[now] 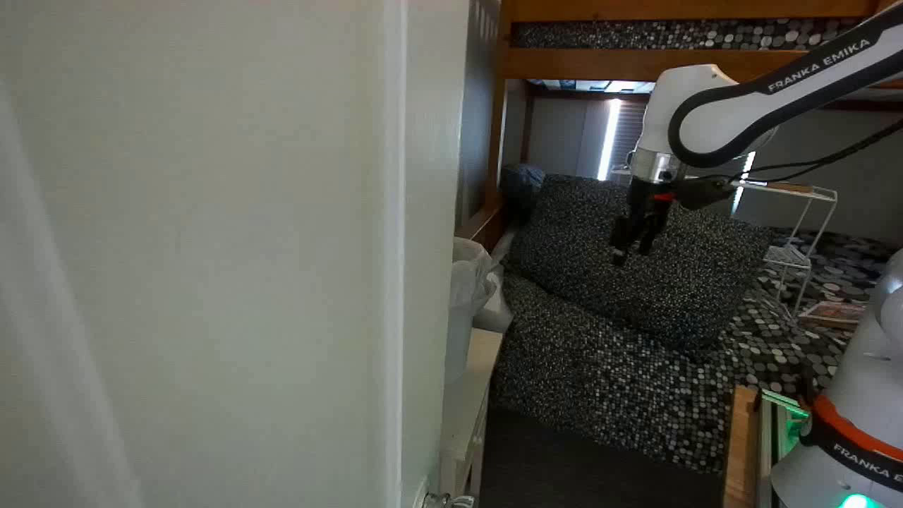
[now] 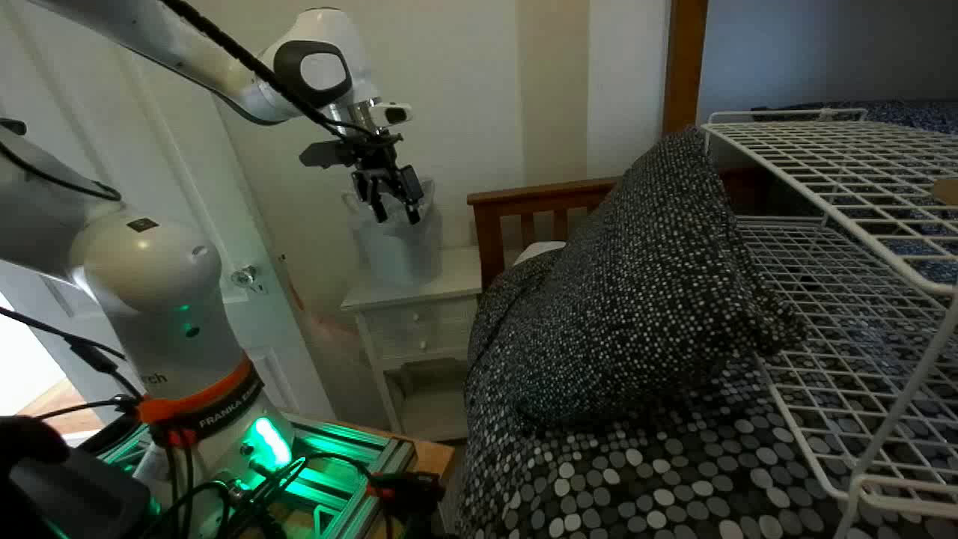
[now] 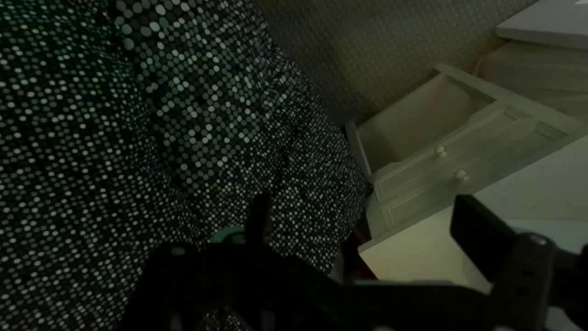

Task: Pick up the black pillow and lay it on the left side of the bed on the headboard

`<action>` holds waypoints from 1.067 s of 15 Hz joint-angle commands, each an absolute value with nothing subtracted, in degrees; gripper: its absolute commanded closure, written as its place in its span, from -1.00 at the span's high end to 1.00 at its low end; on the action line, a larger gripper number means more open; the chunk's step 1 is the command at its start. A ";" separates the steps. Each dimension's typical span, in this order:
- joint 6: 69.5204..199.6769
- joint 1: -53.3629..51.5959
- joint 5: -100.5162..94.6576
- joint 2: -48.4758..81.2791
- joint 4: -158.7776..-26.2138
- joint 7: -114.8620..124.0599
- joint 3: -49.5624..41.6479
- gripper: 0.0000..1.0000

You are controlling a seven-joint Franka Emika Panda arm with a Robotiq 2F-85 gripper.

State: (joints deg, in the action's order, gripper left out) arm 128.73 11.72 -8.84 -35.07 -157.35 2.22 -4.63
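Observation:
The black pillow, finely speckled white, stands tilted on the bed, beside the white wire rack. It also shows in an exterior view and fills the left of the wrist view. The bed's speckled cover has larger dots toward the front. The brown wooden headboard is partly hidden behind the pillow. My gripper is open and empty, in the air, apart from the pillow on the nightstand side. In an exterior view the gripper overlaps the pillow. Its fingers are wide apart in the wrist view.
A white wire rack stands on the bed behind the pillow. A white nightstand with a lined bin stands beside the headboard. A white door fills much of an exterior view. Upper bunk rails run overhead.

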 commanded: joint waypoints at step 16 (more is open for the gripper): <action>120.25 18.87 -14.30 -33.58 -142.60 -12.04 -16.72 1.00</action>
State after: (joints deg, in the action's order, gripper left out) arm 124.18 16.39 -11.16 -35.14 -148.79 -6.24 -12.91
